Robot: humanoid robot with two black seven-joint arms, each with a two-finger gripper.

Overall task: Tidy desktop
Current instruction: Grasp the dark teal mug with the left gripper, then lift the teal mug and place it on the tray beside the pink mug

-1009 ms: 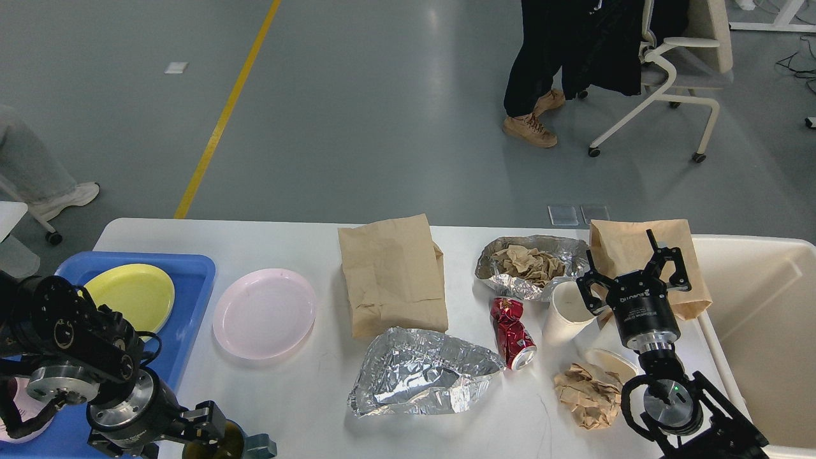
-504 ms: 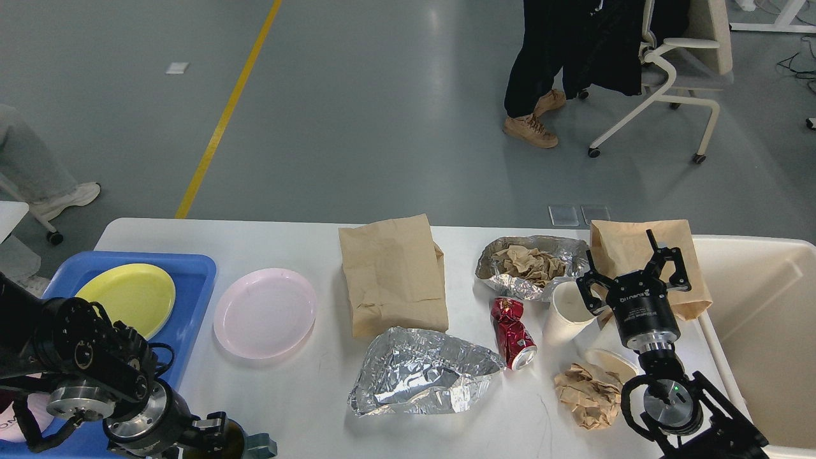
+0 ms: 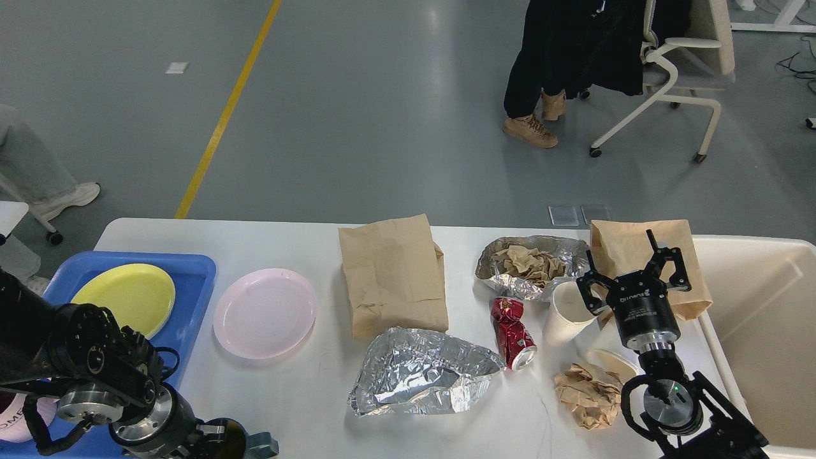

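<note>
Barely started: the white rounded tabletop (image 3: 306,395) fills the frame's lower half, littered.
Yellow plate (image 3: 127,294) sits in the blue tray (image 3: 197,274); bags, foil, can remain. Right gripper (image 3: 633,275) spread, empty; left gripper (image 3: 245,446) unreadable.

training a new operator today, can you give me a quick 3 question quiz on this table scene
1. True or false: the pink plate lies inside the blue tray.
2. What lies directly between the crumpled foil sheet and the white paper cup? A) yellow plate B) crushed red can C) brown bag
3. Fill in: the right gripper hangs with its fingers ____.

Key:
1. False; it rests on the desktop, beside the tray.
2. B, the crushed red can.
3. Open, holding nothing.
</note>
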